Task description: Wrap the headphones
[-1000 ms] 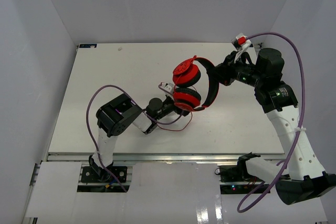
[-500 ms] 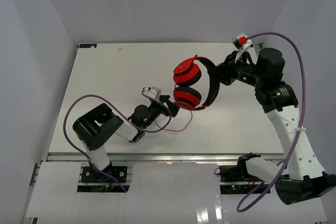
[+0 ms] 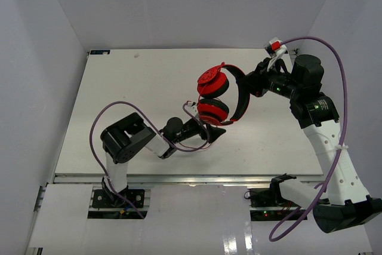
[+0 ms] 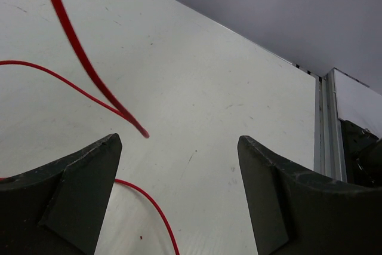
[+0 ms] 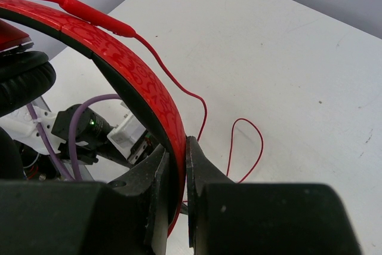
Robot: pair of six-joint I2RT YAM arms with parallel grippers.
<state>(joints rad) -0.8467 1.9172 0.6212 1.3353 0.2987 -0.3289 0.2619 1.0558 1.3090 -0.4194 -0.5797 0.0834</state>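
Note:
The red headphones (image 3: 213, 95) hang above the table, earcups stacked, black headband to the right. My right gripper (image 3: 250, 85) is shut on the headband (image 5: 134, 73); the jaws pinch it in the right wrist view (image 5: 177, 162). The thin red cable (image 5: 200, 108) runs from the headband down onto the table in loops. My left gripper (image 3: 218, 131) is open and low over the table, just below the lower earcup. In the left wrist view (image 4: 179, 159) the jaws stand wide apart and empty, with the cable (image 4: 80, 58) hanging ahead of them and a thin strand (image 4: 152, 207) lying between them.
The white table (image 3: 119, 82) is boxed in by white walls on three sides. Thick purple robot cables (image 3: 339, 70) loop over my left arm (image 3: 122, 111) and my right arm. The table's front rail (image 4: 325, 129) lies to the right of the left gripper.
The left arm drew back to the left, then swung right again; its open gripper now sits under the lower earcup. The right arm and the headphones have not moved.

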